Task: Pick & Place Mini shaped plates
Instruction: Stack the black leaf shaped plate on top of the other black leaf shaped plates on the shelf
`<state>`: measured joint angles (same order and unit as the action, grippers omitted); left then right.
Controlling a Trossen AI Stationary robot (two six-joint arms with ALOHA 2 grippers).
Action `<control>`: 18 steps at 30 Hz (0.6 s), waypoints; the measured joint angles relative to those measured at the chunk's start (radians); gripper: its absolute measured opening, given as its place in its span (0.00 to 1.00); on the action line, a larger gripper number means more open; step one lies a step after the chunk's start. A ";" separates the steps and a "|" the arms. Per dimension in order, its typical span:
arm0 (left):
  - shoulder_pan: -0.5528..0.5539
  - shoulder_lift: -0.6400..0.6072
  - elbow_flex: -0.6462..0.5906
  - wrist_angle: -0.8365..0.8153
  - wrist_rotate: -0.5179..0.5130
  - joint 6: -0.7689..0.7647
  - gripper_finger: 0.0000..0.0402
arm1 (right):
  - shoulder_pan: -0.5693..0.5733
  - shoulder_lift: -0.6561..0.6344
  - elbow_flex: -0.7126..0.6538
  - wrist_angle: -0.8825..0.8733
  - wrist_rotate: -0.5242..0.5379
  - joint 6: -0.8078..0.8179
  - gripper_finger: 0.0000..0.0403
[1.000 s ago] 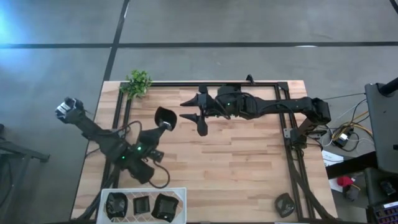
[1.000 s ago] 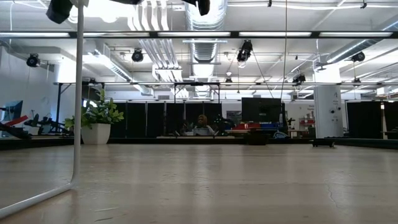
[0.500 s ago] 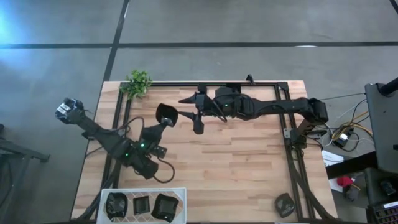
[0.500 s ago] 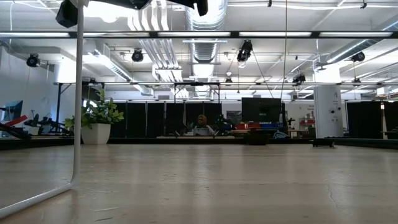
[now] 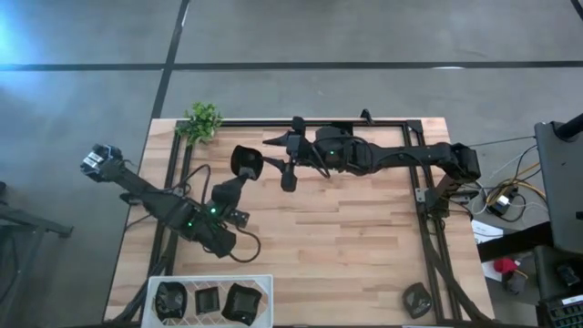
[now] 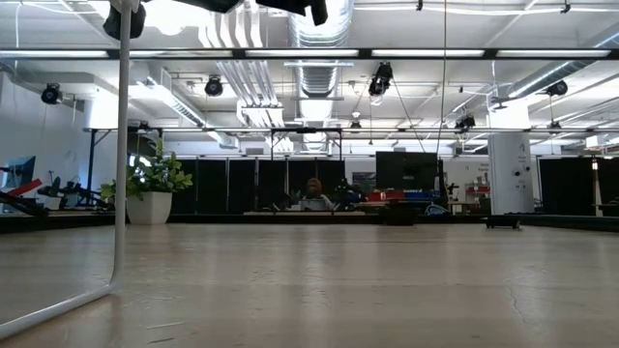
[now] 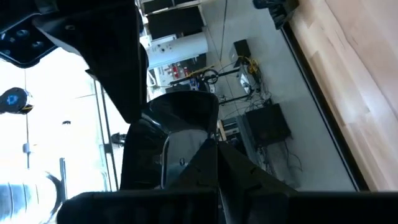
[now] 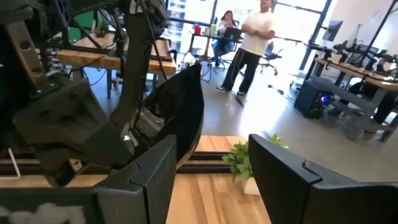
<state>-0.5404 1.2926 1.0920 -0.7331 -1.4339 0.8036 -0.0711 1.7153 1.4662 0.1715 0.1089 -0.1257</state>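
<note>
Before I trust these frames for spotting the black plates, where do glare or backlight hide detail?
High view: a blue glare washes the top-left corner; the plate in the left claw reads clearly against the wood. Left wrist view: bright background leaves the plate nearly a silhouette. Low view: ceiling lights blow out overhead.

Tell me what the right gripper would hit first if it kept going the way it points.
Probably the plate held in the left gripper; it sits just ahead of the right gripper's open jaws. Depth is unclear, so it might pass beside it.

The left gripper (image 5: pixel 239 173), clamped on a black plate (image 5: pixel 245 161), is now closer to the plant-side edge. The right gripper (image 5: pixel 284 160) has barely moved, fingers spread; plate and fingers look nearly touching.
</note>
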 joint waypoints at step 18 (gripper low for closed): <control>0.029 0.000 0.000 0.018 0.000 0.029 0.00 | 0.001 0.000 0.000 -0.001 -0.002 -0.006 0.37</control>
<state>-0.5114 1.2926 1.0920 -0.7148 -1.4342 0.8330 -0.0704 1.7153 1.4662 0.1703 0.1070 -0.1320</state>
